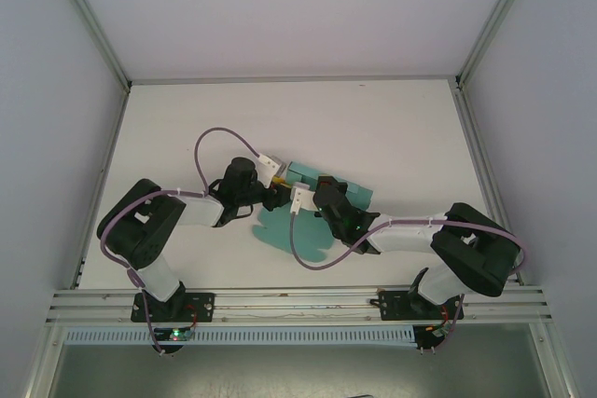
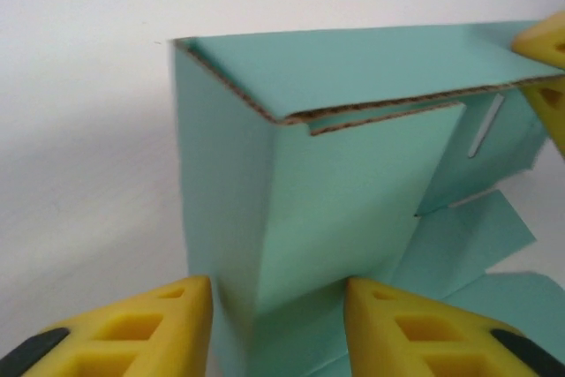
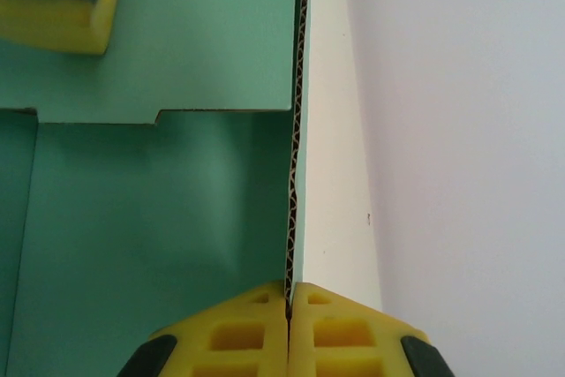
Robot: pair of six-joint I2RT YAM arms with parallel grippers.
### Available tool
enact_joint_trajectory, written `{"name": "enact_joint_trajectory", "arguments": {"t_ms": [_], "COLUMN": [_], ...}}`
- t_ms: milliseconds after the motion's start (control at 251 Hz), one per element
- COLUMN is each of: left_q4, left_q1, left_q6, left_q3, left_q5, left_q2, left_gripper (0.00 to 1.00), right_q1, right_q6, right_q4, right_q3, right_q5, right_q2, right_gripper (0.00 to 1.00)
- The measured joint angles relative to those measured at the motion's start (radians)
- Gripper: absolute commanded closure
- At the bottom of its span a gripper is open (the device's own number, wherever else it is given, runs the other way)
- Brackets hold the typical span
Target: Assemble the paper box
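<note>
- Box (image 1: pixel 278 228): teal card, half raised at mid-table (image 1: pixel 187 137) between the two arms. Its loose flaps lie flat on the near side.
- Right gripper (image 3: pixel 290 293): clenched on the corrugated edge of an upright wall, apparently to keep that wall erect while the other arm works.
- Left gripper (image 2: pixel 274 306): released, with its fingers (image 2: pixel 159 324) standing apart astride a folded corner. No pinch is visible, and the placement suggests readiness to crease or steady the fold.
- Slot (image 2: pixel 484 125): cut in the far wall beneath the folded-over top panel, presumably to receive a tab.
- Writing: none. The card is plain, without brand or label.
</note>
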Motion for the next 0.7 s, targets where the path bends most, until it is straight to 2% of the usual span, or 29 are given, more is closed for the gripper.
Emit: {"name": "enact_joint_trajectory", "arguments": {"t_ms": [156,259,351,491,702], "left_q4": [-0.026,-0.025,-0.026,-0.026,-0.025], "left_q1": [0.002,0.003,0.010,0.024,0.063], "left_q6": [-0.001,-0.001,-0.002,-0.009,-0.083], "left_q3": [-0.012,-0.057,-0.083,-0.101,-0.172], "left_q5": [0.022,0.005,-0.012,-0.068,-0.212], "left_q2": [-0.040,-0.110,-0.160,-0.210,-0.314], "left_gripper": [0.54,0.48,0.48,0.48,0.38], "right_q1": [0.002,0.006,0.006,-0.003,-0.051], "right_q6": [-0.011,-0.041,-0.083,-0.149,-0.265], "right_q4": [0.029,0.058,0.074,0.080,0.129], "right_q3": [-0.031,-0.058,-0.061,-0.056,-0.018], "right_q5": [-0.003,-0.012,-0.027,-0.048,-0.081], "right_q2": [-0.004,-0.018,-0.021,-0.026,-0.031], "right_gripper": [1.00,1.00,1.00,1.00,1.00]}}
